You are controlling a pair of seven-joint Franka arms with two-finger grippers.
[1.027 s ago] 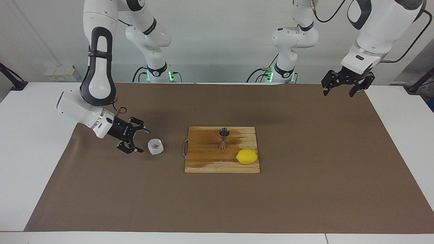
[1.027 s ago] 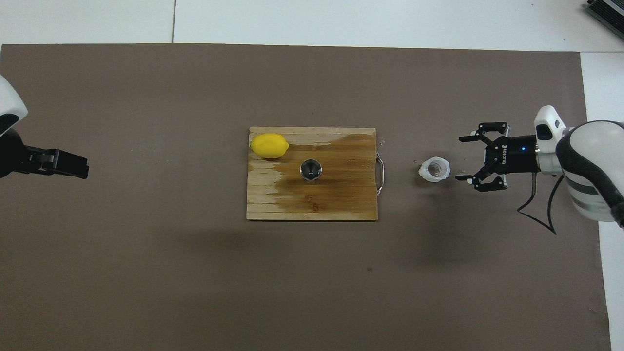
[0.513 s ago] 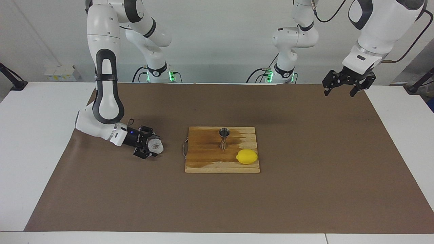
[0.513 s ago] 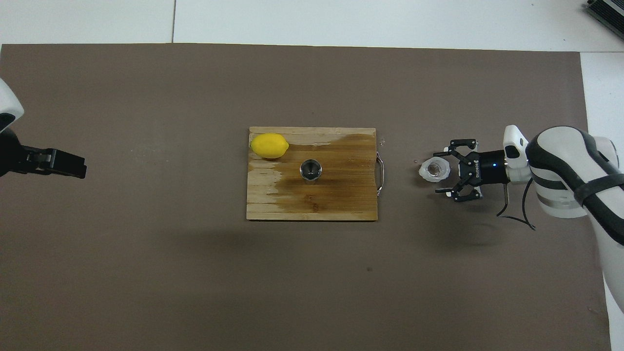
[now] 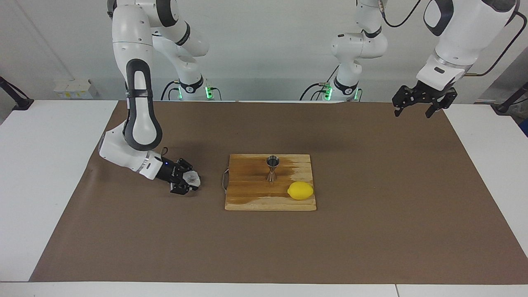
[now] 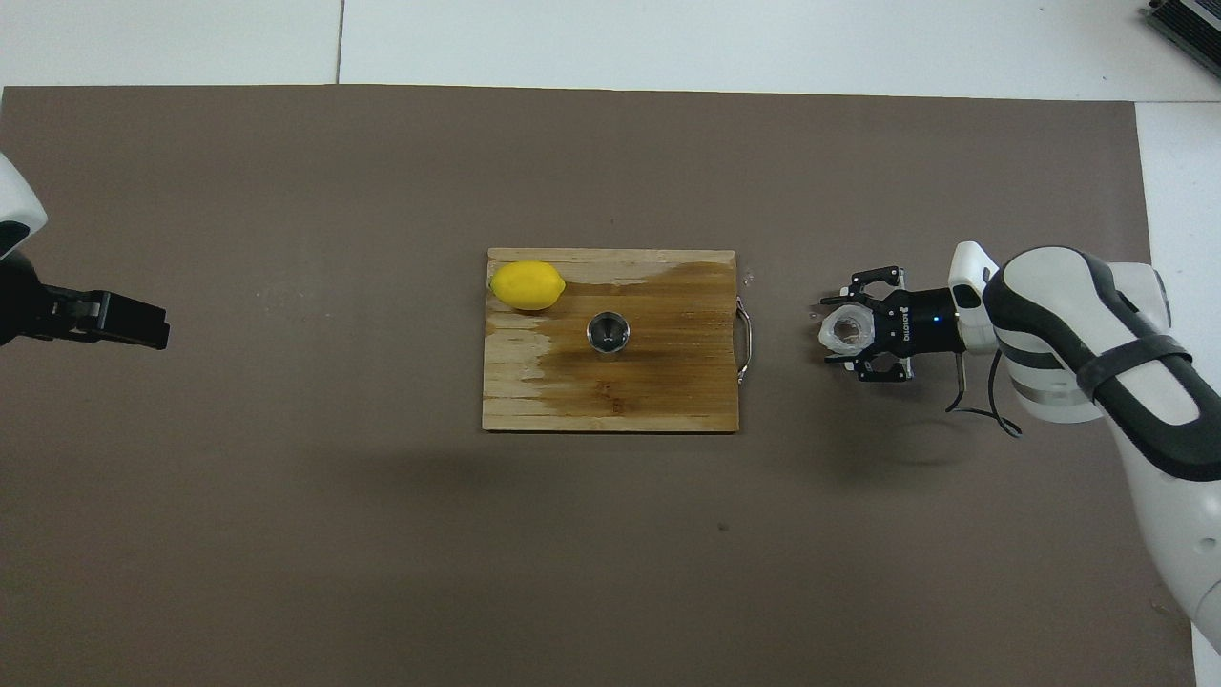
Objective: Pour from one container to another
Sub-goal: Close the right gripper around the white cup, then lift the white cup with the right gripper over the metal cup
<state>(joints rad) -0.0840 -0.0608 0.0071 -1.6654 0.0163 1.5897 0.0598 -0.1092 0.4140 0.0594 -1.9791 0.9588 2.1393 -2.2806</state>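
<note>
Overhead view, crinkled cup (image 6: 848, 330) between right jaws, fingers (image 6: 843, 299) closing toward its walls, on mat.

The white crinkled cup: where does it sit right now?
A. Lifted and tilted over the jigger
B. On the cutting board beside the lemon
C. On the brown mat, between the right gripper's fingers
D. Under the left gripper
C: the white crinkled cup sits on the brown mat with the right gripper closing around it.
</note>
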